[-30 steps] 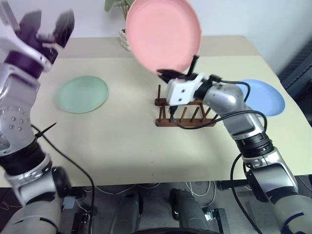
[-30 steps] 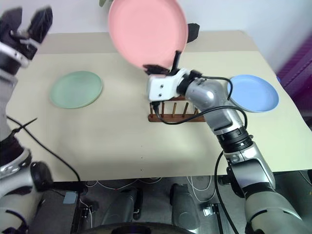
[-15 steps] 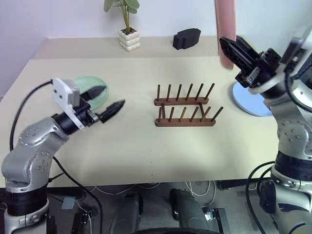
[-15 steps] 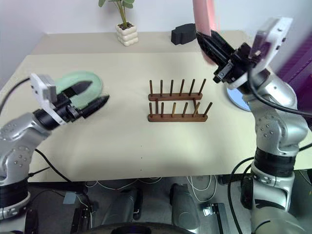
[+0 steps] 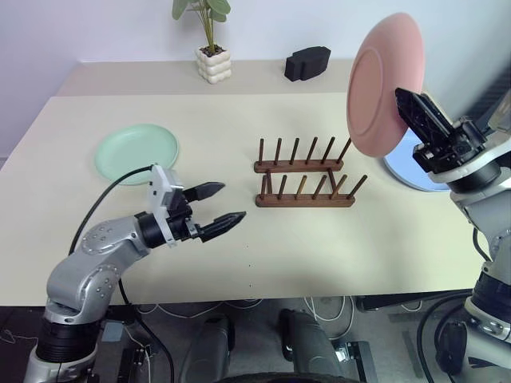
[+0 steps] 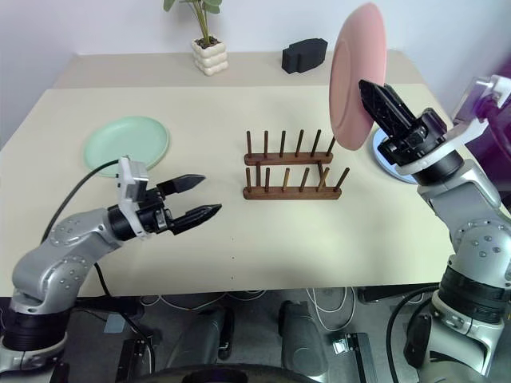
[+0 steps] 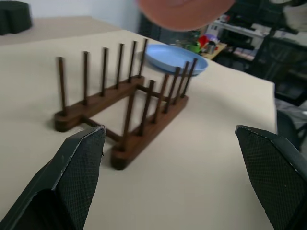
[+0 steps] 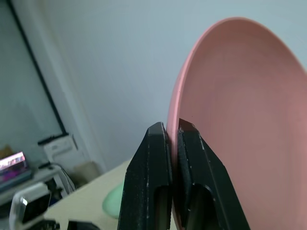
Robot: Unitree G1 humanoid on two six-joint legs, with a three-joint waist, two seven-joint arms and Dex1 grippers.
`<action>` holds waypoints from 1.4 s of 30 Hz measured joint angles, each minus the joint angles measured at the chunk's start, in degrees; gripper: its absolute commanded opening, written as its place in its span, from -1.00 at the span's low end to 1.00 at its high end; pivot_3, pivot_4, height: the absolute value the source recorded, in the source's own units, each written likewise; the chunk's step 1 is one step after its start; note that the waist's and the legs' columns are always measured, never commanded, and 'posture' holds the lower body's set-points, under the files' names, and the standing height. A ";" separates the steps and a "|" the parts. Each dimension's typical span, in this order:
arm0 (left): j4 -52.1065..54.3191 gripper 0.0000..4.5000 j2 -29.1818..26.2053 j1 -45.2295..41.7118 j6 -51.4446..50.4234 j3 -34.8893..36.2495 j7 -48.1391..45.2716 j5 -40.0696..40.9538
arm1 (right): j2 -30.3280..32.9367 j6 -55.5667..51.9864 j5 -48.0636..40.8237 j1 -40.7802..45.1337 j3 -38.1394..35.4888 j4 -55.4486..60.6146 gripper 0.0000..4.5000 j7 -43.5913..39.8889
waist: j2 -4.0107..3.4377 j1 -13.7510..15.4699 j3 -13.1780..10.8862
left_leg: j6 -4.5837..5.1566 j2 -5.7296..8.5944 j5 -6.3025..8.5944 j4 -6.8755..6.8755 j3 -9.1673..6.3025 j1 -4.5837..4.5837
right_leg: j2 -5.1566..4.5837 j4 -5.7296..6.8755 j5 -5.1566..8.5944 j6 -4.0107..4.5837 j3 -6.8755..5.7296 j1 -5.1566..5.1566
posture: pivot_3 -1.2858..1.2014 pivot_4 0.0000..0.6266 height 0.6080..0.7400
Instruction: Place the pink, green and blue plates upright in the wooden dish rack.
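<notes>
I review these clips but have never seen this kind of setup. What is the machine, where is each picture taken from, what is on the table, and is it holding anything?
It is a humanoid robot with two arms, each ending in a gripper of two black fingers. Two pictures come from a stereo camera on its head, looking down over the arms; the other two come from cameras on the wrists, looking along each gripper's fingers.

On the beige table stand a wooden dish rack with rows of upright pegs and no plates in it, a green plate lying flat on the robot's left, and a blue plate lying flat on its right. At the far edge are a small potted plant and a black block.

The right gripper is shut on the rim of the pink plate, holding it on edge in the air, right of the rack. The left gripper is open, holds nothing, and points toward the rack.
</notes>
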State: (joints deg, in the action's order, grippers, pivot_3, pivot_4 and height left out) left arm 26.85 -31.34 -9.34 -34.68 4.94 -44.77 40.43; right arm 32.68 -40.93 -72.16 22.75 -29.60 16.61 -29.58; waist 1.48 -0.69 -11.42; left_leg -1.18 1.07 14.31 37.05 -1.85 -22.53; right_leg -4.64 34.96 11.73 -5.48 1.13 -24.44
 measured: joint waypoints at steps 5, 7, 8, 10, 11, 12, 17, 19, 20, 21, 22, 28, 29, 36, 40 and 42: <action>0.24 0.98 0.62 0.03 0.38 -1.47 0.54 -0.55 | 0.12 -0.84 -0.98 -1.35 0.00 -1.62 -1.00 -0.06 | -0.01 -0.05 0.00 | 0.00 0.01 0.00 0.01 0.00 0.00 | 0.01 0.00 0.00 0.00 0.00 0.00 | 0.03 -0.52 0.94; 0.24 0.98 0.69 0.03 0.42 -1.47 0.79 -0.55 | 0.13 -0.92 -1.20 -1.35 0.01 -2.20 -1.00 -0.20 | -0.01 -0.03 0.00 | 0.00 0.01 0.00 0.01 -0.01 0.01 | 0.01 0.00 0.00 -0.01 0.00 0.00 | 0.03 -0.52 0.94; 0.24 0.98 0.72 0.04 0.47 -1.48 0.88 -0.56 | 0.14 -0.96 -1.21 -1.37 0.01 -2.42 -1.00 -0.25 | -0.01 -0.01 0.00 | 0.00 0.01 0.00 0.01 0.00 0.00 | 0.01 0.00 0.00 -0.01 0.00 0.00 | 0.03 -0.52 0.94; 0.23 0.98 0.82 0.03 0.55 -1.54 0.97 -0.68 | 0.14 -1.12 -1.24 -1.37 0.01 -2.93 -1.00 -0.44 | -0.01 -0.01 0.00 | 0.00 0.01 0.00 0.01 0.00 0.00 | 0.01 0.00 0.00 -0.01 0.00 0.00 | 0.03 -0.52 0.94; 0.23 0.98 0.88 0.03 0.56 -1.63 1.01 -0.73 | 0.14 -1.23 -1.24 -1.38 0.02 -3.31 -1.00 -0.51 | -0.01 0.00 0.00 | 0.00 0.01 0.00 0.02 0.00 0.00 | 0.01 0.00 0.00 -0.01 0.00 0.00 | 0.03 -0.52 0.94; 0.23 0.98 0.96 0.04 0.57 -1.74 1.08 -0.80 | 0.14 -1.30 -1.24 -1.41 0.03 -3.58 -1.00 -0.53 | -0.01 0.00 0.00 | 0.00 0.01 0.00 0.01 0.00 0.00 | 0.01 0.00 0.00 -0.01 0.00 0.00 | 0.03 -0.52 0.94; 0.24 0.98 1.49 0.11 0.58 -1.97 1.40 -1.06 | 0.14 -1.58 -1.21 -1.41 0.11 -4.53 -1.00 -1.11 | -0.01 0.00 0.00 | 0.00 0.01 0.00 0.02 0.00 0.00 | 0.01 0.00 0.01 -0.01 0.00 0.00 | 0.03 -0.52 0.94; 0.24 0.98 1.56 0.18 0.58 -2.03 1.43 -1.10 | 0.14 -1.73 -1.18 -1.42 0.27 -4.60 -1.00 -1.16 | -0.01 -0.01 0.00 | 0.00 0.01 0.00 0.01 0.00 0.00 | 0.01 0.00 0.01 -0.01 -0.01 0.00 | 0.03 -0.52 0.94; 0.24 0.98 1.56 0.21 0.58 -2.03 1.44 -1.10 | 0.14 -1.91 -1.18 -1.41 0.30 -4.63 -1.00 -1.16 | -0.01 0.00 0.00 | 0.00 0.01 0.00 0.01 0.00 0.00 | 0.01 0.00 0.01 -0.02 0.00 0.00 | 0.03 -0.52 0.94; 0.24 0.98 1.56 0.23 0.58 -2.03 1.44 -1.11 | 0.14 -2.07 -1.18 -1.41 0.34 -4.71 -1.00 -1.20 | -0.01 0.00 0.00 | 0.00 0.01 0.00 0.01 0.00 0.00 | 0.01 0.00 0.01 -0.01 0.00 0.00 | 0.03 -0.52 0.94; 0.24 0.98 1.56 0.25 0.58 -2.03 1.45 -1.12 | 0.14 -2.15 -1.18 -1.41 0.42 -4.81 -1.00 -1.24 | -0.01 0.00 0.00 | 0.00 0.01 0.00 0.02 0.00 0.00 | 0.01 -0.01 0.01 -0.01 0.00 0.00 | 0.03 -0.52 0.94; 0.24 0.98 1.56 0.54 0.58 -2.03 1.46 -1.21 | 0.14 -2.16 -1.09 -1.55 0.68 -5.48 -1.00 -2.33 | -0.01 -0.01 0.00 | 0.00 0.00 0.00 0.02 0.00 0.00 | 0.01 -0.01 0.01 -0.02 0.00 0.00 | 0.03 -0.52 0.94; 0.24 0.98 1.56 0.60 0.58 -2.03 1.46 -1.21 | 0.14 -2.12 -1.09 -1.64 0.68 -5.48 -1.00 -2.42 | -0.01 -0.01 0.00 | 0.00 0.00 0.00 0.02 0.00 0.00 | 0.01 -0.01 0.01 -0.02 0.00 0.00 | 0.03 -0.52 0.94; 0.24 0.98 1.55 0.65 0.59 -2.03 1.45 -1.22 | 0.14 -1.92 -1.14 -1.97 0.68 -5.47 -1.00 -2.87 | -0.01 -0.01 0.00 | 0.00 0.00 0.00 0.02 0.00 0.00 | 0.01 -0.02 0.02 -0.02 0.00 0.00 | 0.03 -0.52 0.94; 0.23 0.98 1.55 0.65 0.59 -2.02 1.42 -1.23 | 0.14 -1.91 -1.30 -2.07 0.53 -5.43 -1.00 -3.11 | -0.01 -0.01 0.00 | 0.00 0.00 0.00 0.02 -0.01 0.00 | 0.00 -0.02 0.02 -0.02 0.00 0.00 | 0.03 -0.52 0.94; 0.23 0.98 1.55 0.65 0.59 -2.02 1.41 -1.24 | 0.14 -1.92 -1.37 -2.12 0.32 -5.42 -1.00 -3.33 | -0.01 0.00 0.00 | 0.00 0.00 0.00 0.02 0.00 0.00 | 0.00 -0.03 0.02 -0.02 0.00 0.00 | 0.03 -0.52 0.94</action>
State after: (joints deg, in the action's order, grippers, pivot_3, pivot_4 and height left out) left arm 27.08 -29.79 -8.69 -34.09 2.92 -43.36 39.19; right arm 32.82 -42.84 -73.53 20.63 -29.27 11.20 -32.91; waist 1.48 -0.70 -11.42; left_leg -1.17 1.07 14.32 37.07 -1.85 -22.54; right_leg -4.63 34.93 11.75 -5.50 1.12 -24.44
